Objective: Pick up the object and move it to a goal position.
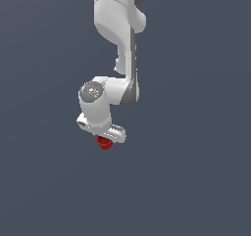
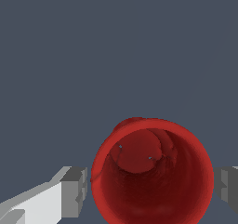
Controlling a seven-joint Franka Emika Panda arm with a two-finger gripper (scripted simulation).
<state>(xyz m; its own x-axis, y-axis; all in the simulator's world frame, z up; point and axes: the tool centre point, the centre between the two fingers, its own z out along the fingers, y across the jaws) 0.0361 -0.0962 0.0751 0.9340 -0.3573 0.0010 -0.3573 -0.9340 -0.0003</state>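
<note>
The object, a small red cup (image 2: 153, 172) with a hollow top, stands upright between my gripper's (image 2: 149, 193) two fingers. In the wrist view I look straight down into it. One grey finger pad (image 2: 76, 190) sits just beside one side of its rim and the other pad (image 2: 228, 188) just beside the opposite side, each with a thin gap. The jaws stand wide apart around the cup. In the exterior view the white hand (image 1: 100, 127) hangs straight over the cup (image 1: 104, 143), which shows only partly below it.
The arm's white links (image 1: 120, 44) rise above the hand in the exterior view. The ground (image 1: 196, 181) is a plain dark grey-blue surface. No other objects or goal marker show.
</note>
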